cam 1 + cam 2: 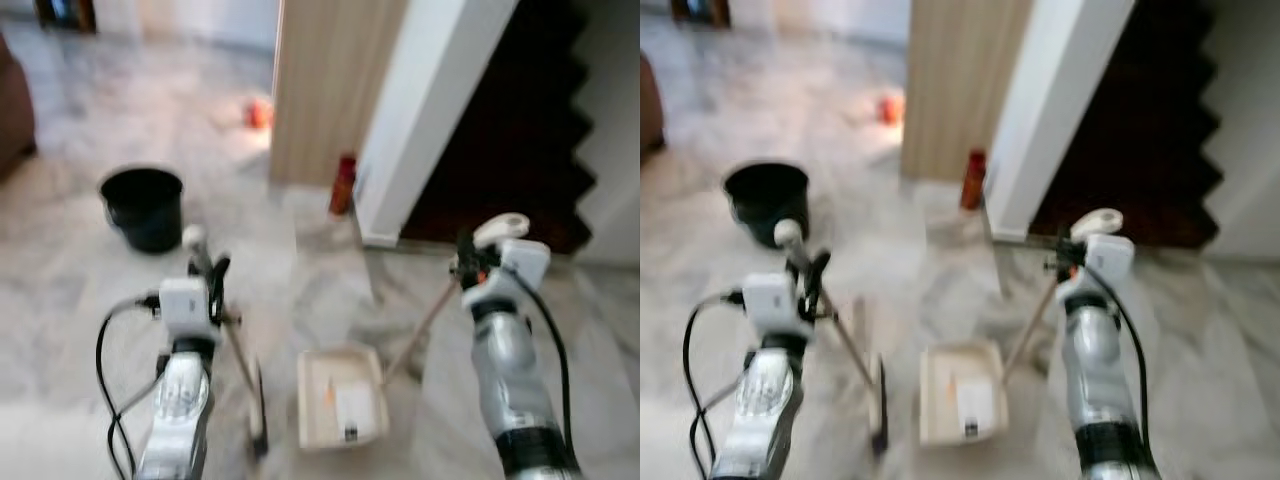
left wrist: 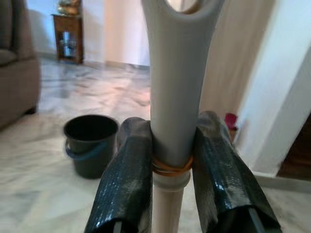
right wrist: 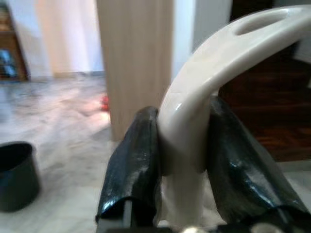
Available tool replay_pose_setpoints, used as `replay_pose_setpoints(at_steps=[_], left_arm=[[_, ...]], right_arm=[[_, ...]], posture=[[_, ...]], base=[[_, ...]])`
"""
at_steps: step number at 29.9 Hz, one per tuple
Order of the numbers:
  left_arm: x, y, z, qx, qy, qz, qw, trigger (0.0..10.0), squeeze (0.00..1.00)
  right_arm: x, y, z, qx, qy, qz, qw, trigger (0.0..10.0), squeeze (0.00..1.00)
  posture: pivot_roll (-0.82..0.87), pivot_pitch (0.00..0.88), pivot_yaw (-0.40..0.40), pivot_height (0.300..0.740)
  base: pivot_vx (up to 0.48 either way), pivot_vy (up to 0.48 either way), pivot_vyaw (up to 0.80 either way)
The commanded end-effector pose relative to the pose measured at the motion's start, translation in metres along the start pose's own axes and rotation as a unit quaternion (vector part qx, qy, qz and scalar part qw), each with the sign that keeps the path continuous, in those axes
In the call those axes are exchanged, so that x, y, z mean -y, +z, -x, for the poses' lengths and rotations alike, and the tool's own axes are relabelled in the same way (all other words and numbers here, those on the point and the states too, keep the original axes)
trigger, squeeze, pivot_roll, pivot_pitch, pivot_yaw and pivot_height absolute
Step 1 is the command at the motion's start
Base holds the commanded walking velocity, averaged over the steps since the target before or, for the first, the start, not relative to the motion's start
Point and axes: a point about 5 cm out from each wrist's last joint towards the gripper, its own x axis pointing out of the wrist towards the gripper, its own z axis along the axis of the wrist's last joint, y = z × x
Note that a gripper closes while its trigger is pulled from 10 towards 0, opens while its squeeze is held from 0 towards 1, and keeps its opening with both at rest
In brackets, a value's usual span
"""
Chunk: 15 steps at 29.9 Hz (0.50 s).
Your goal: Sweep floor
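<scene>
My left gripper (image 1: 207, 268) is shut on the pale grey broom handle (image 2: 177, 73), both black fingers (image 2: 127, 170) pressed against it. The thin broom shaft slants down to the broom head (image 1: 258, 435) on the marble floor. In my shut right gripper (image 1: 478, 255) is the curved cream top of the dustpan handle (image 3: 214, 53). Its long shaft runs down to the cream dustpan (image 1: 340, 395), which lies on the floor between my arms. Inside the pan are a small orange scrap and a white piece.
A black bucket (image 1: 145, 205) stands on the floor ahead to the left. A red bottle (image 1: 343, 183) sits at the foot of a wooden panel and white pillar (image 1: 430, 110), with a dark staircase (image 1: 500, 150) behind. An orange object (image 1: 258, 112) lies farther back. A sofa edge (image 1: 12, 110) is far left.
</scene>
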Motion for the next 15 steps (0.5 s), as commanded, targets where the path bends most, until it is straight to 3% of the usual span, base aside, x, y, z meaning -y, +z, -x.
replay_pose_setpoints(at_steps=[1,7,15], left_arm=[[0.006,0.007,-0.002,0.019,-0.011,0.002,1.0,10.0,0.0],[0.01,0.008,-0.004,0.015,-0.034,0.003,0.999,10.0,0.0],[0.002,0.009,-0.009,0.023,-0.014,-0.003,1.0,10.0,0.0]], right_arm=[[0.008,0.005,0.003,0.015,-0.01,0.0,1.0,10.0,0.0],[0.02,0.002,0.012,0.012,-0.039,0.005,0.999,10.0,0.0],[0.013,0.005,0.006,0.014,-0.024,0.003,1.0,10.0,0.0]], posture=[[-0.08,0.063,-0.099,0.74],[-0.08,0.046,-0.082,0.74],[-0.07,0.045,-0.111,0.74]], base=[[0.0,0.289,0.0],[0.0,0.287,0.0],[0.0,0.289,0.0]])
